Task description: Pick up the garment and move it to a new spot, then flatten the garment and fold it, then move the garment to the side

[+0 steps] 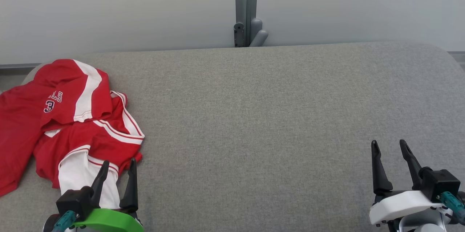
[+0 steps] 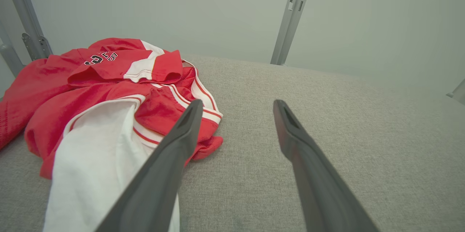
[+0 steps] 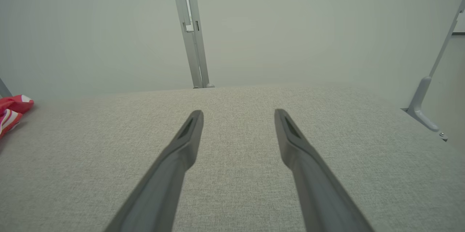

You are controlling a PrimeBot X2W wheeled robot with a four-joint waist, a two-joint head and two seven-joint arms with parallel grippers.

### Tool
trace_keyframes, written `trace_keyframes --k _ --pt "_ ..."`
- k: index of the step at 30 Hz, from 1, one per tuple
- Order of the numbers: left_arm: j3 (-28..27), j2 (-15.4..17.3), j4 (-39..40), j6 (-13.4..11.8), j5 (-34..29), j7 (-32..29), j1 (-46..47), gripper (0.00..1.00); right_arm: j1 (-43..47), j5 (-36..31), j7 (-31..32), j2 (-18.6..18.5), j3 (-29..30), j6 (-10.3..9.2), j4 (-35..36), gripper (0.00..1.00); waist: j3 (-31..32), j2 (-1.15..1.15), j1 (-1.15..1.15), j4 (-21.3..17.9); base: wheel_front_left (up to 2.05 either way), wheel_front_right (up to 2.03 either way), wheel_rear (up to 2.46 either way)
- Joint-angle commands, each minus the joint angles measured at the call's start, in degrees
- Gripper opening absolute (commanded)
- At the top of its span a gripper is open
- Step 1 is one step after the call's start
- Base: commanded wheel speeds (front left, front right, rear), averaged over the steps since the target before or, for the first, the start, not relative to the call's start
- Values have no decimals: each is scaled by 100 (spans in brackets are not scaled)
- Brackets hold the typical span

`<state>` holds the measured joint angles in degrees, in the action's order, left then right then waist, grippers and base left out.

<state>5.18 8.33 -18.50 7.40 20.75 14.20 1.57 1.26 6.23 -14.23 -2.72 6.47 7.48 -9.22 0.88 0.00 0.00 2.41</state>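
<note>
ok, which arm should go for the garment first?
Left, most likely. The left gripper is open at the near edge of the crumpled red and white garment, one of its fingers overlapping the fabric. The right gripper, also open, is above bare grey surface far from it.

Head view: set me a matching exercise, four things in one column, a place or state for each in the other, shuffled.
Things:
1. garment
2. left gripper
3. right gripper
4. grey post

Places or states:
a. open, over the bare grey surface at lower right
b. crumpled, red and white, at the left end
c. upright behind the far edge, near the middle
d. open, at the garment's near edge

Pairs: 1-b, 2-d, 3-a, 4-c
</note>
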Motion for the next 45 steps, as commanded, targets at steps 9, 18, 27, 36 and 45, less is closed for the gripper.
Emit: trace_keyframes --k 9,18,27,36,45 --pt "96 87 -138 15 25 101 36 100 119 -166 -102 -28 -85 2 -69 100 37 0 0 42 0 0 0" --pt "146 116 -191 15 302 95 73 100 123 -106 -102 -27 -90 2 -77 100 45 0 0 37 0 0 0" --pt "162 148 -201 15 273 95 107 100 102 -109 -102 -27 -90 2 -75 100 16 0 0 16 0 0 0" --pt "162 145 -217 15 212 95 133 100 130 -115 -102 -27 -88 2 -46 100 8 0 0 47 0 0 0" --pt "203 164 -286 15 190 95 180 100 107 -192 -101 -25 -166 1 -51 100 22 0 0 747 0 0 0"
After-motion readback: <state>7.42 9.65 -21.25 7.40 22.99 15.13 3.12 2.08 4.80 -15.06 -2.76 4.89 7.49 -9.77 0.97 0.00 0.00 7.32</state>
